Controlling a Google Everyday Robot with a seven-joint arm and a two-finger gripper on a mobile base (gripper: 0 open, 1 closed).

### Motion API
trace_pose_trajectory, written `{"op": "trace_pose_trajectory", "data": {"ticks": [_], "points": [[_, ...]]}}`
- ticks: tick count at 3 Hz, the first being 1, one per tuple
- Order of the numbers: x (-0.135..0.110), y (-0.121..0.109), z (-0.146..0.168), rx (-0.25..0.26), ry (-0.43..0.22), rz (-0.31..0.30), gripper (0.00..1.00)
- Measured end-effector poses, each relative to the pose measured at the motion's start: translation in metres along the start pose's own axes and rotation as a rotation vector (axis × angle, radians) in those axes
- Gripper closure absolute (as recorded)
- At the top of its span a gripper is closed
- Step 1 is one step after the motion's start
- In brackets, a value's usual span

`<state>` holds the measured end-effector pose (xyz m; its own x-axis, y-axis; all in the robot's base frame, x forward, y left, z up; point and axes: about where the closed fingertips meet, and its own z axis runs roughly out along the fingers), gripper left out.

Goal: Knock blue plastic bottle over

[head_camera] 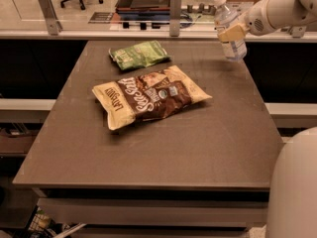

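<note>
The blue plastic bottle [230, 46] is a slim clear bottle with a white cap, at the table's far right corner. It leans with its cap toward the left and its base near the table's right edge. My gripper [231, 33] comes in from the right on a white arm [277, 10] and touches the bottle's middle, where its beige tip covers part of the label.
A brown chip bag [151, 96] lies mid-table and a green snack bag [139, 55] lies behind it. The dark table [163, 152] drops off just right of the bottle. A counter with metal posts [174, 6] runs behind. My white body [294, 187] fills the lower right.
</note>
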<state>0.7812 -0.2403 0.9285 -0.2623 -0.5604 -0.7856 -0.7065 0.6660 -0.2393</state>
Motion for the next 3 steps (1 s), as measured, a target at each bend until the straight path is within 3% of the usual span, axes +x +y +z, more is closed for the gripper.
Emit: {"op": "trace_pose_trajectory", "data": {"ticks": [1,3], "points": [[0.007,0.009,0.007,-0.034,0.076,-0.018,1.00],[0.024,0.019,0.014,-0.039,0.286,-0.111,1.00]]}}
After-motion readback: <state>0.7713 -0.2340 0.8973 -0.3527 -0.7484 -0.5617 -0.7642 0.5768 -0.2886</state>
